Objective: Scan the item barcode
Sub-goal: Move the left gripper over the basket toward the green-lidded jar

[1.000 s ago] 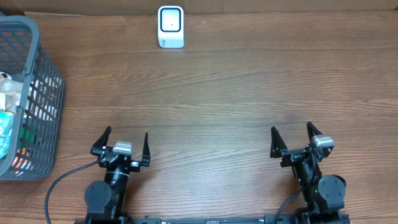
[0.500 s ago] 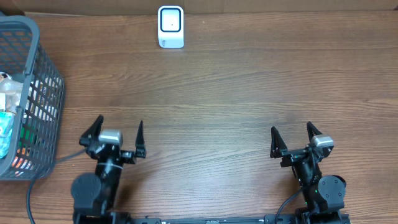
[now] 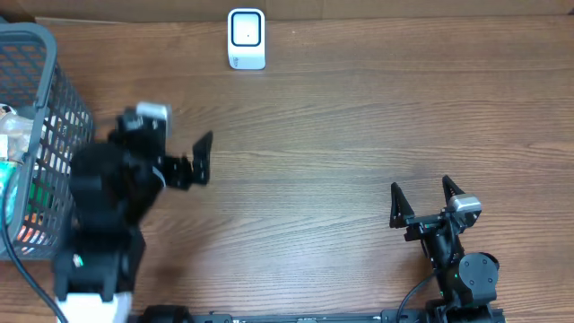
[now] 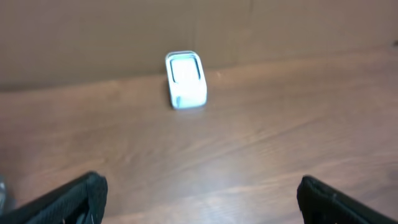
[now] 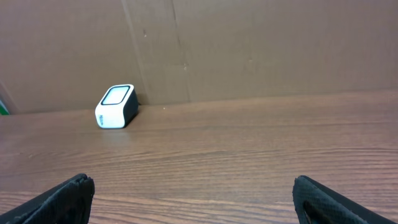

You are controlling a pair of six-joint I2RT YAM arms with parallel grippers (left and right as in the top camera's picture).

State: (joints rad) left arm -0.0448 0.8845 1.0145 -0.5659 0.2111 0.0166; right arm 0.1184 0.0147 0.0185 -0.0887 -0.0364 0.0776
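Note:
The barcode scanner [image 3: 246, 39] is a small white box with a dark-rimmed pale window, standing at the back edge of the table; it also shows as the scanner [image 4: 185, 79] and the scanner [image 5: 116, 98]. Packaged items [image 3: 9, 184], teal, white and orange, lie in the grey basket [image 3: 47, 56] at the far left; I cannot tell which one is the item. My left gripper [image 3: 170, 152] hangs raised beside the basket, open and empty; my left gripper [image 4: 200, 193] faces the scanner. My right gripper [image 3: 421, 196] rests open and empty at the front right, as my right gripper [image 5: 194, 186] shows.
The wooden table [image 3: 341, 126] ends at a brown cardboard wall [image 5: 249, 43] just behind the scanner. The basket's mesh wall [image 3: 76, 135] stands right next to my left arm.
My left arm has risen from its rest at the front and swung back, its gripper staying open. The right arm has not moved.

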